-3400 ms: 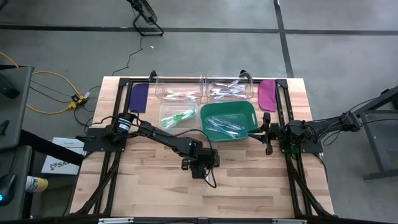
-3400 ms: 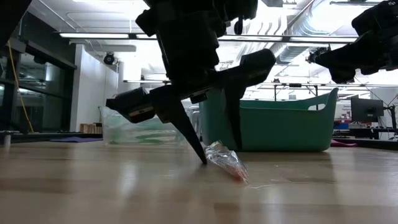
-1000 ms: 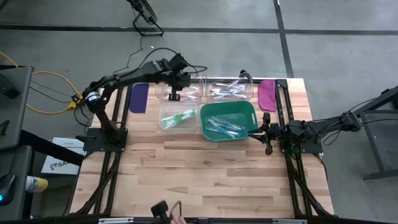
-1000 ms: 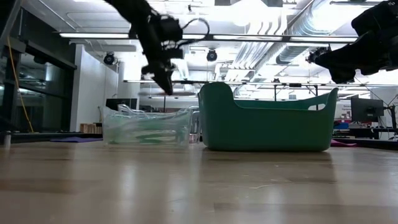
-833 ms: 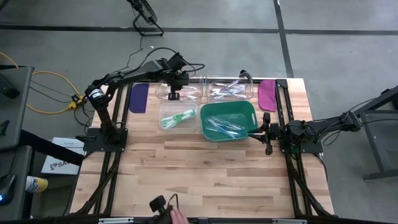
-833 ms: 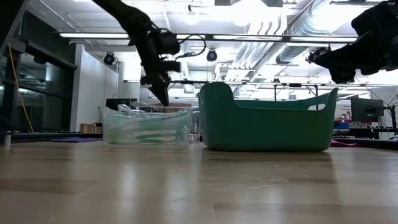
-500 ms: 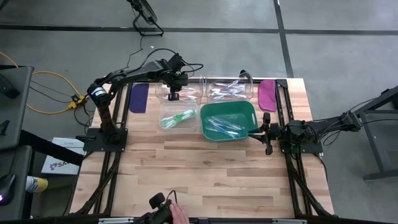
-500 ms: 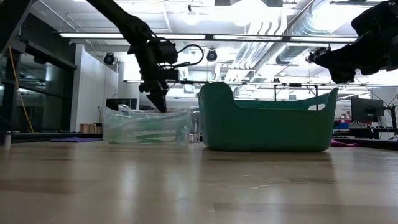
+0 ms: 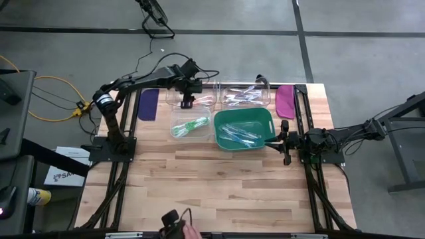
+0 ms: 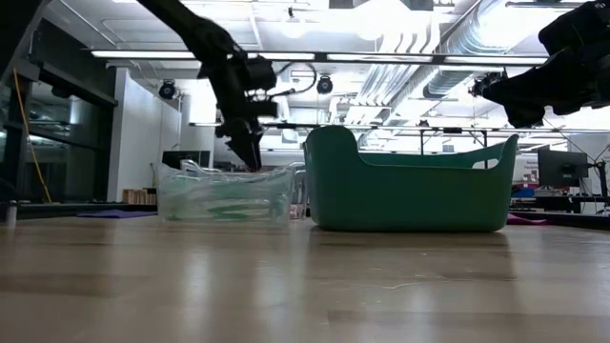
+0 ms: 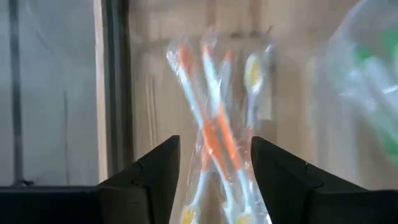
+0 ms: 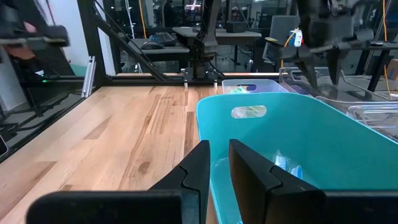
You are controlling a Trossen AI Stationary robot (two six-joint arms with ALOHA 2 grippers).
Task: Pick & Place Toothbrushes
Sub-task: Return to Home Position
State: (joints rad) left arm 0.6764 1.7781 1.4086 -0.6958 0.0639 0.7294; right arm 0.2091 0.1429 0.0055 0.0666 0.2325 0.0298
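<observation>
Wood table (image 9: 199,186), four bins toward far edge. Green bin (image 9: 269,119) w/ blue toothbrushes (image 9: 240,133) inside. Right gripper (image 9: 279,139) hanging just beside its right rim, jaws only a narrow slit apart, empty. Behind: left clear bin (image 9: 169,93) and right clear bin (image 9: 222,89). In front: small clear bin (image 9: 174,113) w/ green toothbrushes (image 9: 189,125). Left gripper (image 9: 188,101) above left clear bin, jaws spread, pinching nothing. Orange toothbrushes (image 11: 214,134), prob. in clear wrap, lying in that bin beneath.
</observation>
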